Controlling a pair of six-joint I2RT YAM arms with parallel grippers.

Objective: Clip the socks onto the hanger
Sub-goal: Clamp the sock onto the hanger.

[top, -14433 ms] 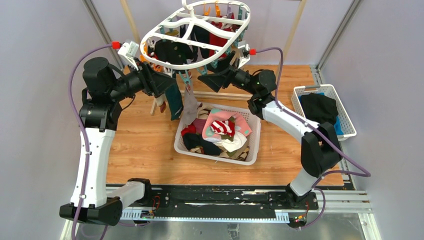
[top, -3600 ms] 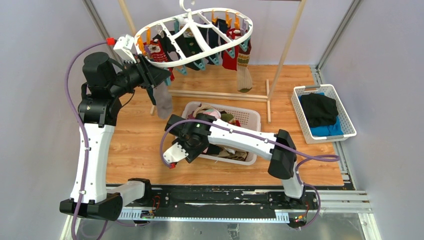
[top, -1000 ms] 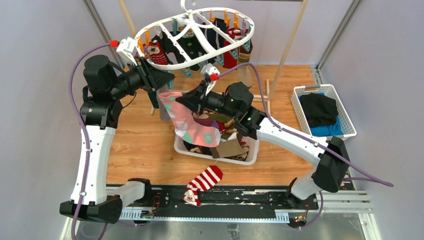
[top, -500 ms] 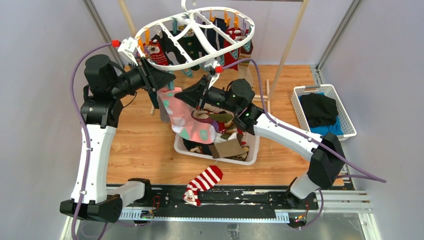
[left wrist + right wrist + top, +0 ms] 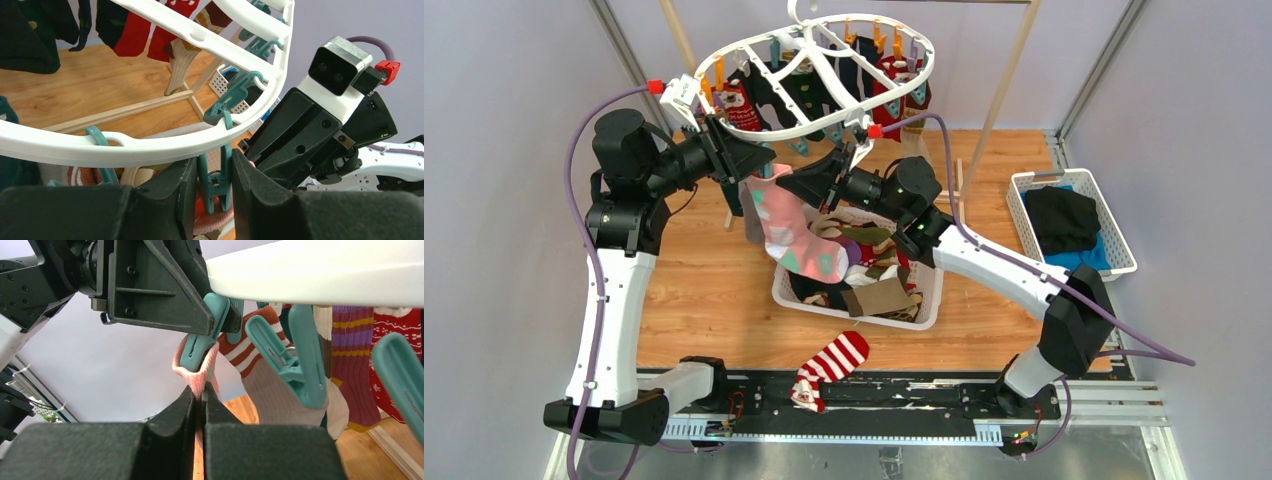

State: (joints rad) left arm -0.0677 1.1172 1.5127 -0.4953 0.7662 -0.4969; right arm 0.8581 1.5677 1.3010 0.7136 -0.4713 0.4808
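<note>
The white oval hanger point(image 5: 754, 128) hangs at the back with several socks clipped to it. My left gripper point(image 5: 214, 172) is shut on a teal clothespin point(image 5: 216, 185) that dangles from the hanger's rim point(image 5: 150, 145), squeezing its handles. My right gripper point(image 5: 201, 392) is shut on the cuff of a pink dotted sock point(image 5: 197, 372). It holds the cuff up against the lower tips of that clothespin point(image 5: 199, 347). The rest of the sock point(image 5: 796, 235) hangs over the basket. A red-white striped sock point(image 5: 829, 365) lies on the near rail.
A white basket point(image 5: 929, 300) of loose socks stands under my right arm. A second white basket point(image 5: 1114, 215) at the right holds black and blue clothes. A neighbouring teal clothespin point(image 5: 295, 355) grips an orange-striped sock point(image 5: 270, 390). Wooden poles point(image 5: 1004, 75) carry the hanger.
My right gripper has risen and moved back toward the hanger, lifting the pink sock's cuff to the clothespin. My left arm has stayed still on the clothespin.
</note>
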